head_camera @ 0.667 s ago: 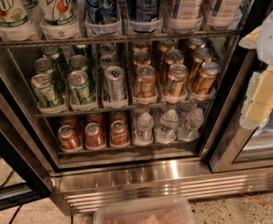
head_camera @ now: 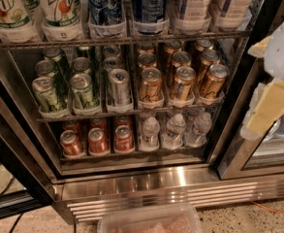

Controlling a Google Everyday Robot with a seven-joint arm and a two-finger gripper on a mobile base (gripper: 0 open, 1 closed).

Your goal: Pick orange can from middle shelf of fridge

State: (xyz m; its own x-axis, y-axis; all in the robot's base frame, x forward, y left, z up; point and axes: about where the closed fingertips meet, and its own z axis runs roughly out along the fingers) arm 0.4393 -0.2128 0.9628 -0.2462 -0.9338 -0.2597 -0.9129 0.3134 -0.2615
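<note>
The fridge [head_camera: 132, 188] stands open in front of me, with a steel base grille. Its middle shelf [head_camera: 98, 114] is a wire rack with clear trays. Several orange cans fill its right half in three rows; the front ones are at left [head_camera: 150, 85], middle [head_camera: 182, 84] and right [head_camera: 213, 83]. My gripper [head_camera: 252, 89] is at the right edge of the view, outside the fridge and right of the orange cans. Its cream fingers [head_camera: 272, 106] stand apart and hold nothing.
Green-and-white cans [head_camera: 47, 95] and a silver can [head_camera: 118, 86] fill the shelf's left half. Tall bottles [head_camera: 59, 8] stand above. Red cans [head_camera: 98, 140] and water bottles [head_camera: 175, 130] sit below. A dark door frame [head_camera: 228, 115] lies between gripper and cans. A clear plastic container [head_camera: 149, 222] is on the floor.
The gripper has dropped very slightly at the right edge. The cans and shelves have not moved.
</note>
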